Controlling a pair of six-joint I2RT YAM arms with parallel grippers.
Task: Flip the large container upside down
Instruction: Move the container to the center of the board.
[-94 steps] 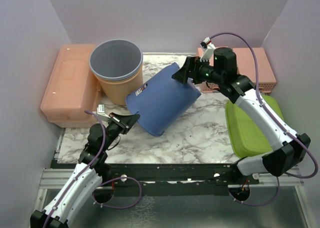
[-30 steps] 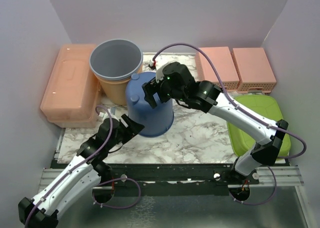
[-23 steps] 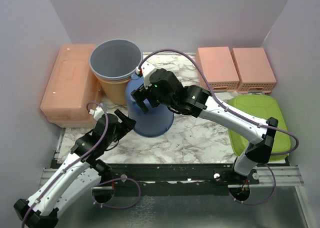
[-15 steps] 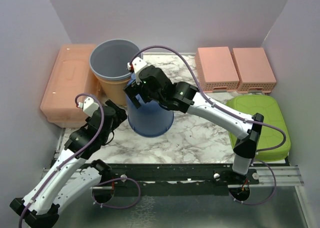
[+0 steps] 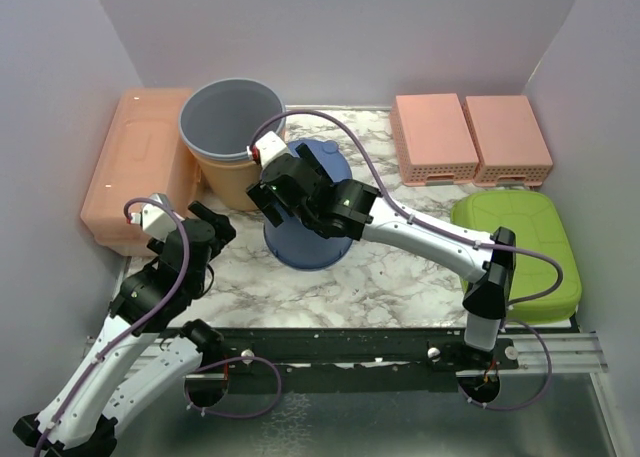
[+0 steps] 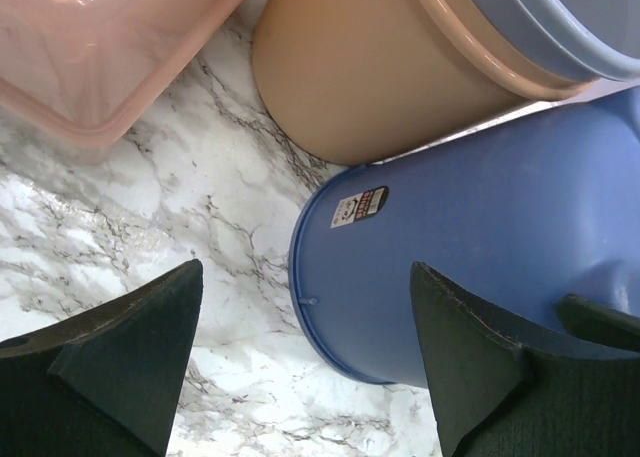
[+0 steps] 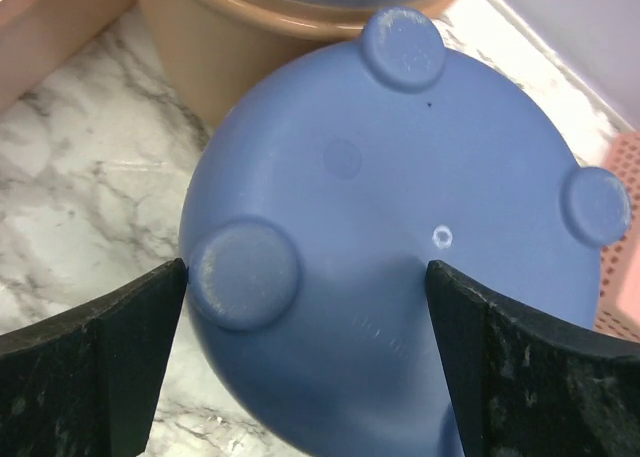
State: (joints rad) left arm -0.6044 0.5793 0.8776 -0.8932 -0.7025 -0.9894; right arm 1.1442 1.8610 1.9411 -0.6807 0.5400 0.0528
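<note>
Container (image 5: 300,243) stands mouth down on the table (image 5: 390,272), in its left half, about midway between front and back. Its flat base faces up, and the right wrist view shows four round feet (image 7: 245,274) on it. A label (image 6: 360,205) sits on the wall near the rim, facing the left arm. The bucket (image 5: 236,184), tan with a grey inside, stands upright just behind and to the left; whether the two touch cannot be told.

Right gripper (image 5: 288,187) hangs over the upturned base, jaws spread wide. In its own view the fingers (image 7: 110,367) flank the base without gripping it.

Left gripper (image 5: 212,220) is raised by the left side of the container, jaws likewise apart, holding nothing. Its view looks between the fingers (image 6: 130,357) at the container wall and the marble top.

A pink box (image 5: 140,167) lies along the left edge. Two pink crates (image 5: 470,137) sit in the back right corner, and a green lid (image 5: 520,247) lies at the right edge.
</note>
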